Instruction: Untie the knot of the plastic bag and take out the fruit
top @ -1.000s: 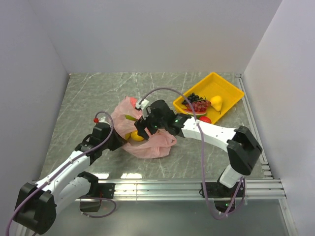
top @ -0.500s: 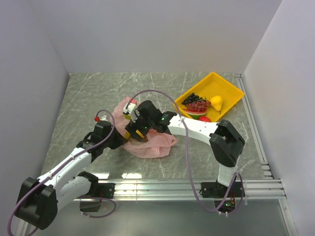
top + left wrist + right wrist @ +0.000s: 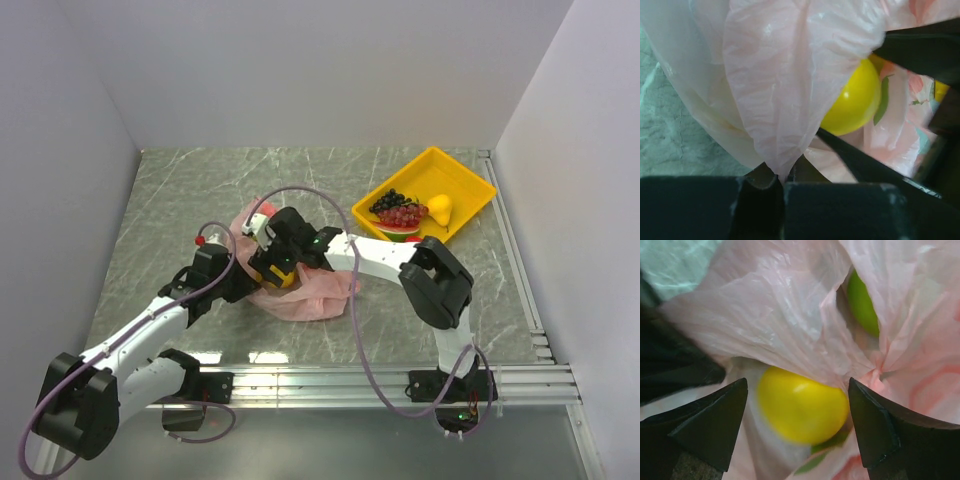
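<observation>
Right gripper: jaws wide, one finger on each side of the yellow fruit. A thin gap shows beside one finger, so no grip on it can be seen.
Left gripper: jaws pinched together on a fold of the bag, with the film rising in a pleat from between the fingers.
Bag: lies crumpled on the table in front of both arms, well apart from the tray.
Yellow fruit: inside the bag at its left end, between the two grippers, resting on printed pink film.
Green fruit: deeper in the bag, beyond the yellow fruit, seen through a slit between folds.
Twist: the film gathers to a tight pucker just beside the yellow fruit. Whether it is tied cannot be told.
In the way: a flap of bag film drapes over the top of the yellow fruit. In the left wrist view a dark finger of the right gripper crosses below the fruit. From above, the right arm reaches across the bag and hides its opening.
Tray: yellow, at the far right of the table.
Tray contents: pear, black grapes, red grapes and a watermelon slice, crowded at its near end.
</observation>
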